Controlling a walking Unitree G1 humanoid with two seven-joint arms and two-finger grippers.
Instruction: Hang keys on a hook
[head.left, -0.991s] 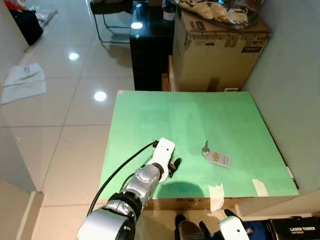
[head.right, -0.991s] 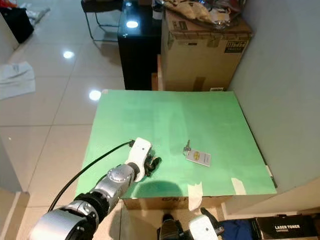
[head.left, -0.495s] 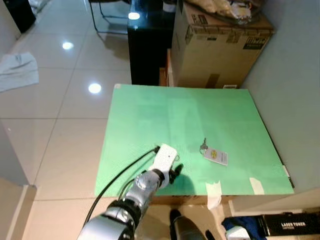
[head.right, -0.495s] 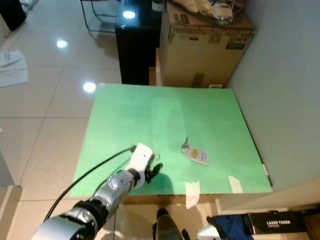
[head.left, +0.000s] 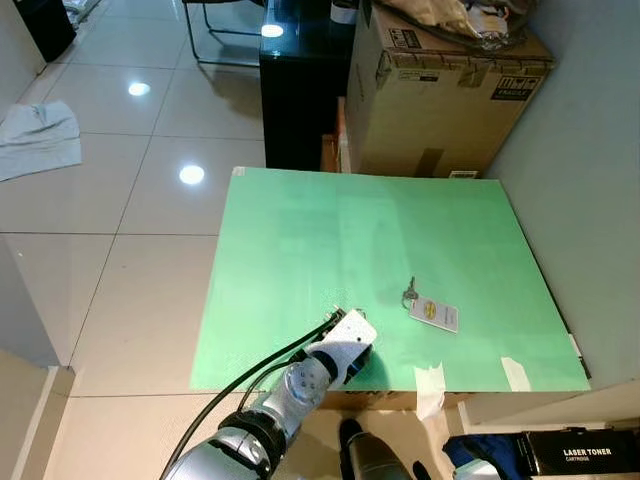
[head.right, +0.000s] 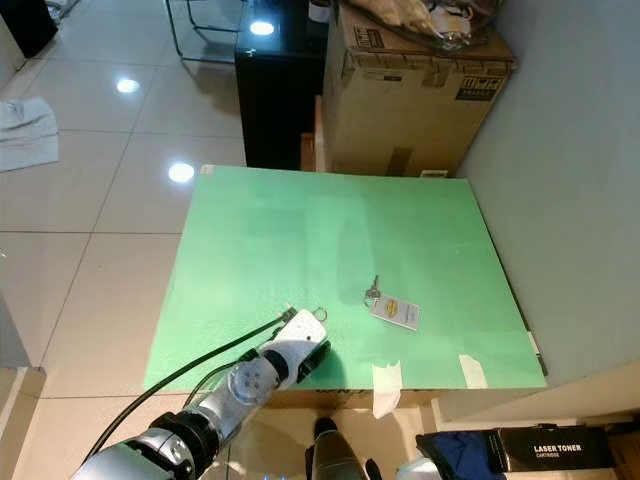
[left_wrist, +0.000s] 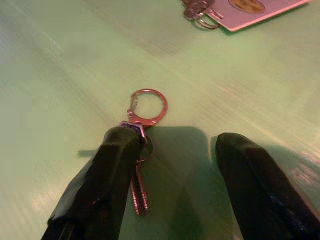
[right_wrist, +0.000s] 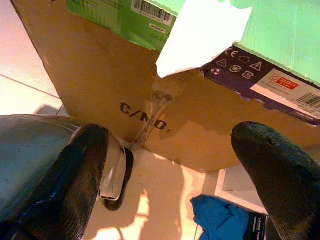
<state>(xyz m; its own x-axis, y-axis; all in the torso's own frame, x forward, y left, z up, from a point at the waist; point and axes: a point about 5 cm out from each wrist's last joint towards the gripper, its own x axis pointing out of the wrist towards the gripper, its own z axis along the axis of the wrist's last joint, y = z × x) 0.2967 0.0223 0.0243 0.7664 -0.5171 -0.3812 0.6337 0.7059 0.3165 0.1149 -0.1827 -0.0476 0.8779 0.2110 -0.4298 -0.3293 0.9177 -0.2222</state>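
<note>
**Reaching for the keys at the near edge of the table**

While lowered over the near edge of the green table (head.left: 300, 240), left claw (left_wrist: 172, 165) spread wide, fingers (left_wrist: 107, 165) hovering above the surface. Set that way, by the look of it, to bracket the small keys (left_wrist: 141, 150) lying flat: red ring just ahead of one fingertip, clasp below that finger, key blade also below it, the other finger well apart on the far side. Nothing gripped yet.

Also on the table, nearer the wall: a second key with white tag (head.left: 433, 313), flat and apart from the claw. Two strips of white tape (head.left: 432, 388) folded over the front edge, probably holding the green cover down.

Right claw (right_wrist: 170, 180) hanging low and idle beside the front of the cardboard box under the table, fingers wide apart, empty.

Behind the table, a cardboard box (head.left: 445, 90) and black cabinet (head.left: 298, 90). No hook to be made out anywhere; hanging step judged well off, pickup first.
</note>
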